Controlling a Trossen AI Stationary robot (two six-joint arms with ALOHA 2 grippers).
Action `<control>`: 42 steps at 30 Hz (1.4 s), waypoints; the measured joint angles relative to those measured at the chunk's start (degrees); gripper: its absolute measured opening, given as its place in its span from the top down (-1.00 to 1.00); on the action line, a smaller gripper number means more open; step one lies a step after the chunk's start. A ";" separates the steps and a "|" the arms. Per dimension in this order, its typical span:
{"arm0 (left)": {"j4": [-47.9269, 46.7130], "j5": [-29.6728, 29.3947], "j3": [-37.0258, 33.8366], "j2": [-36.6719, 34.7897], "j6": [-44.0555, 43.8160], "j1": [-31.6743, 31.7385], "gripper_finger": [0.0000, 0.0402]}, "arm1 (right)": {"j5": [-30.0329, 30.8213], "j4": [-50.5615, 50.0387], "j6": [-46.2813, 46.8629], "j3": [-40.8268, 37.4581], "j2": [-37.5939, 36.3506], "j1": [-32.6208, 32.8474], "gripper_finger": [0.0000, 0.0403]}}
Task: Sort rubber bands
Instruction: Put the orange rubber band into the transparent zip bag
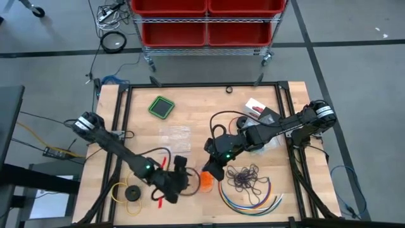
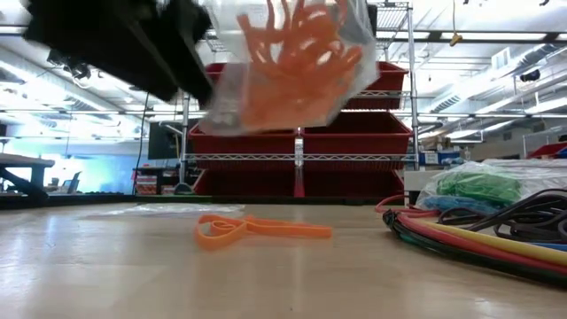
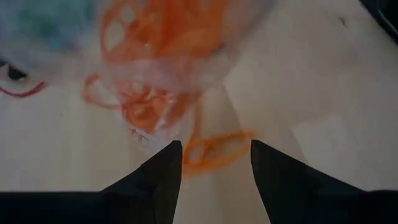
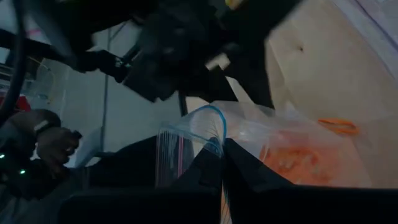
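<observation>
A clear zip bag [image 2: 292, 62] of orange rubber bands hangs in the air, held by my right gripper [image 4: 221, 155], which is shut on it near the table's middle [image 1: 212, 168]. My left gripper [image 3: 214, 155] is open beside the bag [image 1: 180, 180]. Its fingers stand over a loose orange band [image 3: 214, 149] that lies flat on the wood [image 2: 257, 230]. They do not touch it. A pile of dark purple bands [image 1: 247, 177] lies to the right. A bag of green bands [image 2: 483, 186] sits behind the cables. My right gripper pinches the clear bag between its two fingers at the blue-lined zip edge of its mouth [image 4: 214, 134]. The bag hangs from the hold, lifted clear of the table [image 2: 292, 62], with the orange bands bunched inside [image 4: 292, 158].
Long multicoloured cables [image 1: 250, 196] curve along the near edge by the purple pile. A yellow ring with a black disc [image 1: 130, 192] lies near left. Flat clear bags [image 1: 174, 133] lie mid-table, with a green square object [image 1: 161, 106] and a red-and-white item [image 1: 256, 107] farther back.
</observation>
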 joint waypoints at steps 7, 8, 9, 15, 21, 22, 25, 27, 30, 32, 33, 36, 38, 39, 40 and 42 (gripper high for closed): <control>20.26 1.01 -13.18 0.37 -6.09 3.53 0.01 | 3.31 -4.08 -0.35 0.00 -0.02 1.22 0.98; 21.05 1.03 -14.08 0.37 -7.09 3.84 0.01 | 3.89 -4.57 -0.25 0.02 -0.02 1.53 0.98; 21.83 1.12 -14.76 0.44 -8.18 4.14 0.01 | 4.70 -4.92 -0.23 0.01 -0.02 1.86 0.98; 27.84 3.98 -16.07 2.21 -13.21 5.76 0.01 | 8.48 -5.19 0.47 0.02 -0.02 4.10 0.98; 27.53 5.98 -14.46 7.26 -16.97 7.68 0.02 | 9.65 -5.94 1.10 0.02 -0.04 5.75 0.98; 27.35 6.19 -14.02 8.23 -17.38 7.86 0.02 | 9.85 -5.90 1.10 0.02 -0.04 5.83 0.98; 25.04 5.99 -12.50 10.05 -18.17 8.21 0.14 | 10.10 -6.03 1.10 0.02 -0.04 6.07 0.98; 21.24 5.74 -11.22 10.34 -18.06 8.21 0.34 | 10.33 -6.07 1.10 0.02 -0.04 6.09 0.98; 14.69 5.75 -9.33 9.79 -15.80 7.96 0.80 | 10.55 -6.49 1.10 0.02 -0.04 6.09 0.98; 10.80 6.05 -8.20 8.89 -14.25 7.56 0.92 | 10.98 -6.70 1.08 0.02 -0.04 6.10 0.98; 8.66 6.24 -7.71 8.22 -13.66 7.34 0.92 | 11.01 -6.72 1.09 0.02 -0.04 6.13 0.98; 1.43 5.38 -5.80 5.60 -13.27 6.22 0.93 | 11.33 -6.70 1.11 0.02 -0.04 6.33 0.98; -3.69 2.47 -4.77 3.08 -13.46 5.44 0.95 | 11.71 -6.69 1.19 0.02 -0.04 6.48 0.98; -5.98 0.92 -4.44 2.02 -13.86 5.11 0.95 | 11.81 -6.69 1.17 0.02 -0.04 6.56 0.98; -8.01 -0.42 -4.29 1.12 -14.70 4.77 0.96 | 11.82 -6.69 1.18 0.02 -0.04 6.72 0.98; -11.19 -1.95 -4.43 -0.75 -16.15 4.27 0.97 | 12.08 -6.69 1.19 0.02 -0.04 6.79 0.98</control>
